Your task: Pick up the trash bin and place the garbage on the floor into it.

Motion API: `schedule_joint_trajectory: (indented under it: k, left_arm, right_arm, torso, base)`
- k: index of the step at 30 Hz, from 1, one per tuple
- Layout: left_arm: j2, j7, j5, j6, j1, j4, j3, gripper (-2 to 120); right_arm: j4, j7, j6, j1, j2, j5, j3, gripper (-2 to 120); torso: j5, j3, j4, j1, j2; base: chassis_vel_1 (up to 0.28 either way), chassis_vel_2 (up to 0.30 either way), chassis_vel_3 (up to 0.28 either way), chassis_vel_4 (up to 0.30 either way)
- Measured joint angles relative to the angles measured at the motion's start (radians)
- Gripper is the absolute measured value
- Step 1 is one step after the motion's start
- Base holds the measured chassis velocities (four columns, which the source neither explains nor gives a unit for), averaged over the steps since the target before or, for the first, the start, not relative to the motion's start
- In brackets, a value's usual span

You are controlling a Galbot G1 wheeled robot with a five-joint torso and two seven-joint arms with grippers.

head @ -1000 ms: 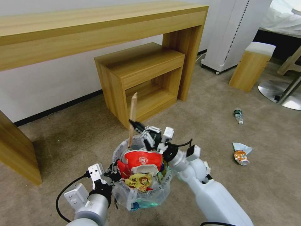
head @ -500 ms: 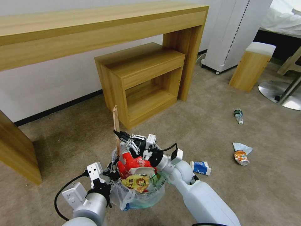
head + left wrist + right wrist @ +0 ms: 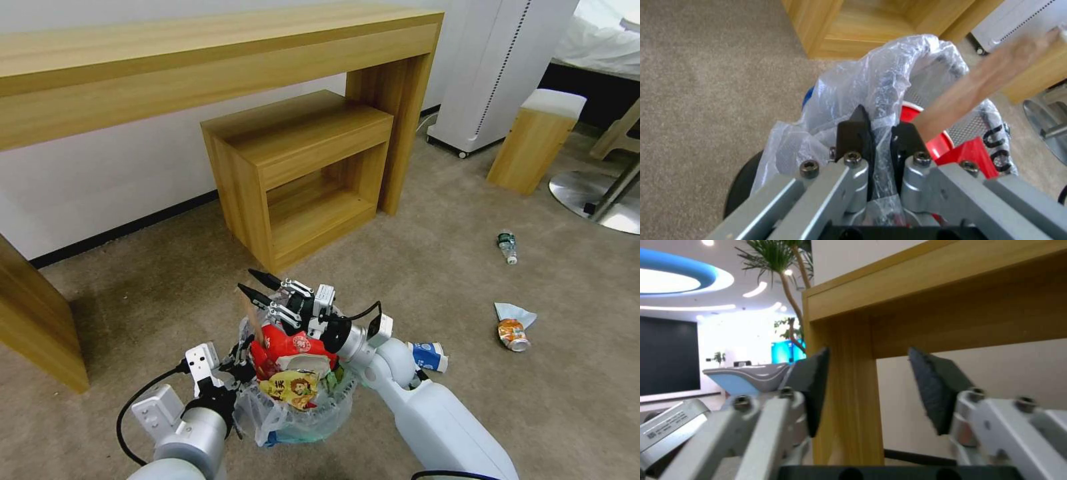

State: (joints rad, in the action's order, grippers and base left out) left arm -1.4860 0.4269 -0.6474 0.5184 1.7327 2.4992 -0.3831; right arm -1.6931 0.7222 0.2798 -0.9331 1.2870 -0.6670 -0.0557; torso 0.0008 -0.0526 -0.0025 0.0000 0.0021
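The trash bin (image 3: 293, 400), lined with a crinkled clear bag (image 3: 880, 76), is held off the beige floor (image 3: 153, 293) by my left gripper (image 3: 237, 363) (image 3: 878, 128), which is shut on its bagged rim. It is heaped with a red-white paper bowl (image 3: 287, 345) and a yellow wrapper (image 3: 293, 385). The wooden stick (image 3: 978, 90) leans inside it. My right gripper (image 3: 257, 283) (image 3: 869, 386) hovers open just over the bin's far rim, nothing between its fingers. Garbage on the floor: a blue-white carton (image 3: 427, 355), a crushed can with a wrapper (image 3: 513, 330) and a small bottle (image 3: 507, 247).
A long wooden desk (image 3: 220, 60) runs along the wall with a low wooden shelf unit (image 3: 300, 167) under it. To the right stand a white appliance (image 3: 493, 67), a white-topped wooden stool (image 3: 537, 137) and a metal chair base (image 3: 597, 193).
My right gripper carried the stick left and down over the bin, then opened. The stick has dropped into the bin.
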Motion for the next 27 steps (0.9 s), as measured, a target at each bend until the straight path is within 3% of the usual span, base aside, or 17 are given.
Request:
schedule_joint_trajectory:
  k: [2, 7, 11, 13, 18, 21, 27]
  left_arm:
    - [0.001, 0.000, -0.002, 0.000, 0.001, 0.000, -0.002, 3]
    - [0.007, 0.000, -0.032, 0.004, -0.005, 0.002, -0.038, 3]
    - [0.020, 0.004, -0.083, 0.013, -0.024, 0.003, -0.097, 3]
    - [0.041, 0.024, -0.126, 0.022, -0.052, 0.003, -0.161, 3]
    - [0.053, 0.034, -0.127, 0.020, -0.069, 0.003, -0.201, 3]
    - [0.054, 0.032, -0.081, -0.002, -0.087, -0.018, -0.244, 3]
    - [0.045, 0.019, -0.032, -0.028, -0.087, -0.033, -0.269, 3]
  right_arm:
    - [-0.003, 0.000, 0.000, -0.002, -0.001, 0.001, 0.002, 58]
    - [-0.041, -0.029, 0.001, -0.014, -0.012, 0.001, 0.038, 78]
    - [-0.102, -0.144, -0.004, -0.033, -0.029, -0.013, 0.091, 92]
    - [-0.164, -0.281, -0.027, -0.061, -0.048, -0.017, 0.180, 99]
    - [-0.205, -0.379, -0.030, -0.091, -0.064, -0.015, 0.271, 100]
    - [-0.289, -0.498, -0.029, -0.182, -0.071, 0.036, 0.456, 100]
    - [-0.360, -0.547, -0.006, -0.333, -0.042, 0.116, 0.631, 100]
  torso:
    - [0.0000, 0.000, 0.0000, 0.000, 0.000]
    - [0.0001, 0.000, 0.0000, 0.000, 0.000]
    - [0.0000, 0.000, 0.0001, 0.000, 0.000]
    - [0.0000, 0.000, 0.0000, 0.000, 0.000]
    - [0.0002, 0.000, 0.0001, 0.000, 0.000]
    - [0.0001, 0.000, -0.0001, 0.000, 0.000]
    - [0.0000, 0.000, -0.0003, 0.000, 0.000]
  base:
    - [0.000, 0.000, 0.000, 0.000]
    - [0.000, 0.000, 0.000, 0.000]
    - [0.000, 0.000, 0.000, 0.000]
    - [0.000, 0.000, 0.000, 0.000]
    - [0.000, 0.000, 0.000, 0.000]
    - [0.000, 0.000, 0.000, 0.000]
    - [0.000, 0.000, 0.000, 0.000]
